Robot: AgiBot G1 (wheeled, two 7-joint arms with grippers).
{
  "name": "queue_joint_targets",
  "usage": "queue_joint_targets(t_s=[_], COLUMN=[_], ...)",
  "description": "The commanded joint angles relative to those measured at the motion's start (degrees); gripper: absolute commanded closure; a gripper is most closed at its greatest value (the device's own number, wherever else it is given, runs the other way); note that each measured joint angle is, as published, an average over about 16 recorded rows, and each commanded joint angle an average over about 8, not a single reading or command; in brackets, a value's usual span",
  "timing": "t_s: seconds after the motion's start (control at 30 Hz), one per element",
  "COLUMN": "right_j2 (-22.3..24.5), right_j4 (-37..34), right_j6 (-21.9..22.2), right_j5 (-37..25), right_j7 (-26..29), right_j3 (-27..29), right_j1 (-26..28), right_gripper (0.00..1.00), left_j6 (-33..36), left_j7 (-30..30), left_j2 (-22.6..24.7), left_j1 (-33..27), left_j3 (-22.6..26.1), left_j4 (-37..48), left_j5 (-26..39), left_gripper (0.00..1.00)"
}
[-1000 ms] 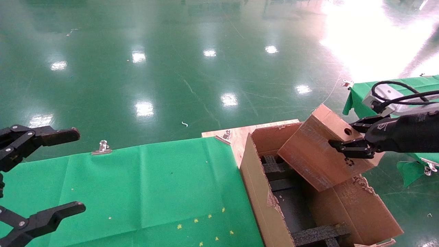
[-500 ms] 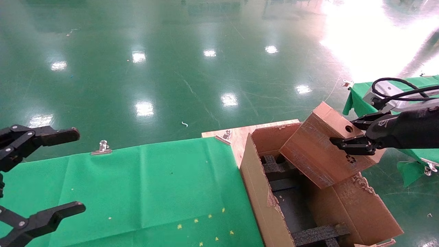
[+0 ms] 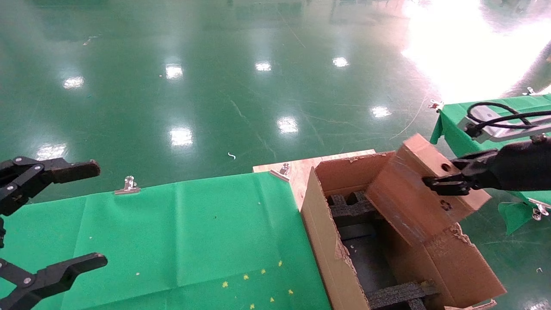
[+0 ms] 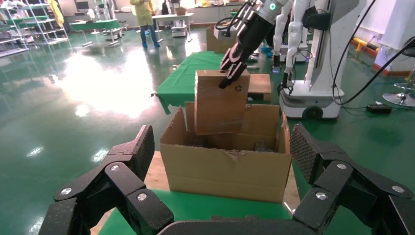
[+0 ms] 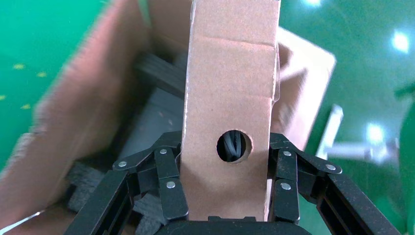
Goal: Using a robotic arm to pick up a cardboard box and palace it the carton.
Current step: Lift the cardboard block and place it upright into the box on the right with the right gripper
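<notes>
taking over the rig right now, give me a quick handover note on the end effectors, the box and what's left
Right end effector: shut on the cardboard box, clamping its narrow holed end.
Left end effector: open, holding nothing, parked over the green-covered table.
Box: tilted, lower end dipping inside the carton at its far end, upper end above the rim; black foam blocks sit below it.
Done: pick-up, carry to the carton.
Left: lower the box fully in, release, withdraw the right arm.

cardboard box – tilted, lower end in carton | carton – right of table
</notes>
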Motion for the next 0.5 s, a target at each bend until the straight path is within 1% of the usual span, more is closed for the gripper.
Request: queue_joint_targets(t_s=[0.03, 0.2, 0.3, 0.4, 0.5], right_j2=[0.08, 0.43, 0.23, -0.3, -0.99], right_j4=[0.79, 4.23, 5.89, 6.86, 7.22], right_j6=[0.68, 1.35, 1.83, 2.4, 2.87], right_j5=[-2.25, -7.06, -9.53, -11.48, -12.79], right_j7=[3.89, 14.74, 20.05, 24.08, 26.84], right_j3=[-0.55, -1.62, -2.16, -2.65, -3.08], right_j1=[-0.15, -0.57, -0.9, -1.36, -1.85], right_gripper=[1.0, 1.0, 1.0, 1.0, 1.0], left_j6=[0.0, 0.0, 0.0, 0.0, 0.0], left_j7=[0.0, 0.0, 0.0, 0.0, 0.0], left_j2=[0.0, 0.0, 0.0, 0.0, 0.0], left_j1=[0.0, 0.0, 0.0, 0.0, 0.0], left_j3=[0.0, 0.0, 0.0, 0.0, 0.0], left_j4=[0.0, 0.0, 0.0, 0.0, 0.0], left_j5=[0.0, 0.0, 0.0, 0.0, 0.0], left_gripper=[0.0, 0.0, 0.0, 0.0, 0.0])
